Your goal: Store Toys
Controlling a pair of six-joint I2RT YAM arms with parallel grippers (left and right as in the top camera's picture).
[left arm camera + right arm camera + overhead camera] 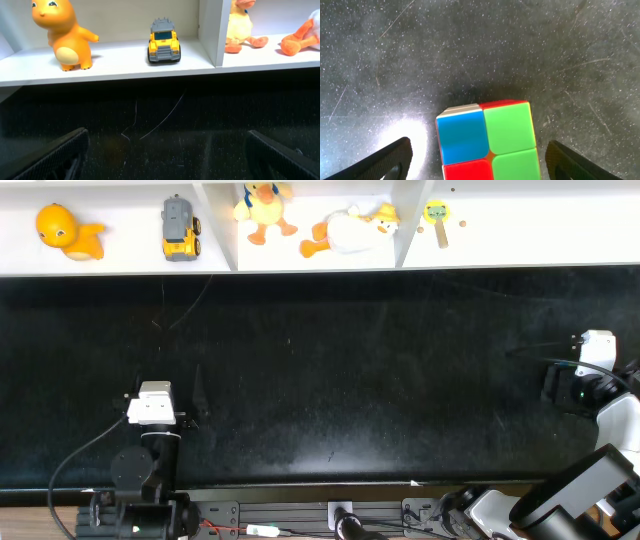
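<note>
**Puzzle cube: last loose toy, grasp pending**

Item: puzzle cube point(487, 140), with blue, green, red and white faces showing. It sits flat on the black table point(350, 380) at the right-hand end, well apart from the shelf.

Right gripper point(479, 160): directly above the cube, fingers spread wide, one to each side. Neither finger touches the cube.

Left gripper point(165, 155): low over the table on the left side, fingers spread, holding nothing, facing the shelf.

Shelf point(300, 268): white, divided, along the table's far edge.
- Left compartment: orange figure point(66, 230) and yellow truck point(180, 230), both upright.
- Middle compartment: yellow duck plush point(265, 208) with a white duck plush point(350, 230) lying beside it.
- Right compartment: one small green toy point(436, 218).

Step in hand (judged): this is the pick-up of the cube, at the approach stage with nothing yet gripped. The task looks nearly complete, since the cube is the one toy seen off the shelf.

Next move (judged): lower the right gripper so the fingers bracket two opposite flat faces squarely, then close. The cube looks slightly turned relative to the fingers, so a corner-on pinch could twist it or let it slip. After that, lift it and carry it to the shelf; the right compartment appears to have the most room.
</note>
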